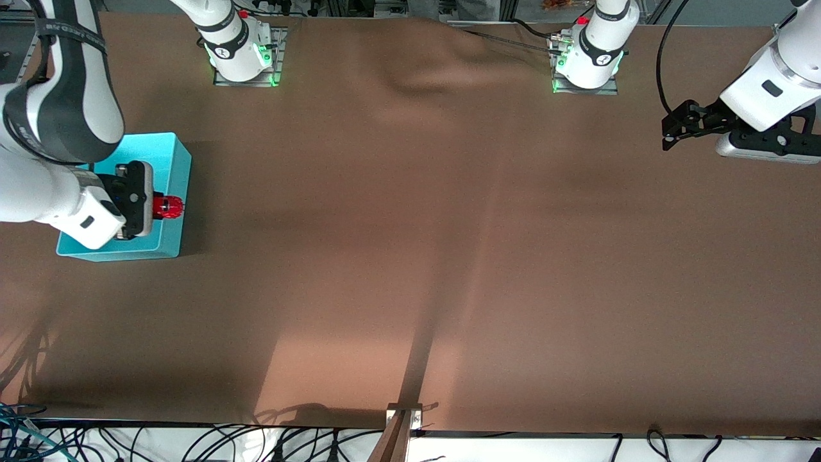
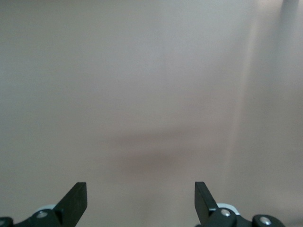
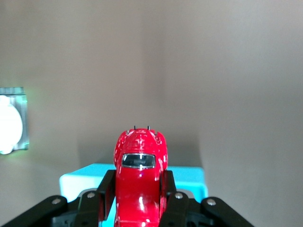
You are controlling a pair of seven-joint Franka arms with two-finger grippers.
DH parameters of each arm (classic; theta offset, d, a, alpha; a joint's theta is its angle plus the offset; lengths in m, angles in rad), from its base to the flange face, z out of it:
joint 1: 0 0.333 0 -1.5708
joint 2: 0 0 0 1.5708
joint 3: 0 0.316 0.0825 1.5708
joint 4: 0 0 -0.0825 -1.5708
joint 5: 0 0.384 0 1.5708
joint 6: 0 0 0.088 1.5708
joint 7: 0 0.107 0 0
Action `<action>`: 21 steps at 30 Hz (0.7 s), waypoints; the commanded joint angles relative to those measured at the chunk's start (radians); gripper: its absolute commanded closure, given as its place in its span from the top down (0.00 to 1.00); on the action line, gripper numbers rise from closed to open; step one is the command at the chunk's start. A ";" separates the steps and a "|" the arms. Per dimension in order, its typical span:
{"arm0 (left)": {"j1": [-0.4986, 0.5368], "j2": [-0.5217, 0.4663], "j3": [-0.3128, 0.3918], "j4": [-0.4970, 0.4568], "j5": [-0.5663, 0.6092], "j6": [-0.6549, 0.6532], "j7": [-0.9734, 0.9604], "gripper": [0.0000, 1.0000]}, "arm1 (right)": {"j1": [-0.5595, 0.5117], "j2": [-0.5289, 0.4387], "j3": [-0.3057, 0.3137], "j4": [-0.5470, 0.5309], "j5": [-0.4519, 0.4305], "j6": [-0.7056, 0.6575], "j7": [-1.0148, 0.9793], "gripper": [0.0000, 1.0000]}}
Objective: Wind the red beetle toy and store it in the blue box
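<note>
One bare brown tabletop.

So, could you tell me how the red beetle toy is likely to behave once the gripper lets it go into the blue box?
The beetle toy looks like glossy hard plastic, so it may slip between the right gripper's fingers. It is tiny beside the box, so probably very light. It has wheels, so once dropped it could roll until a wall stops it. The left gripper waits, open.

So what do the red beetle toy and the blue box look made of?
Red beetle toy, held in the right hand: probably hard plastic or painted metal, glossy, with bright highlights on its body. Blue box: likely plastic, with smooth, plain, evenly coloured walls.
</note>
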 commanded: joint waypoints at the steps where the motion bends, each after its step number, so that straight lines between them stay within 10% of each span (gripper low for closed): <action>1: 0.015 0.017 -0.002 0.055 -0.019 -0.027 0.023 1.00 | -0.003 -0.042 -0.081 -0.051 0.019 -0.013 -0.128 0.04; 21: 0.015 0.018 -0.002 0.063 -0.021 -0.026 0.030 1.00 | -0.001 -0.177 -0.282 -0.448 0.008 0.296 -0.366 0.04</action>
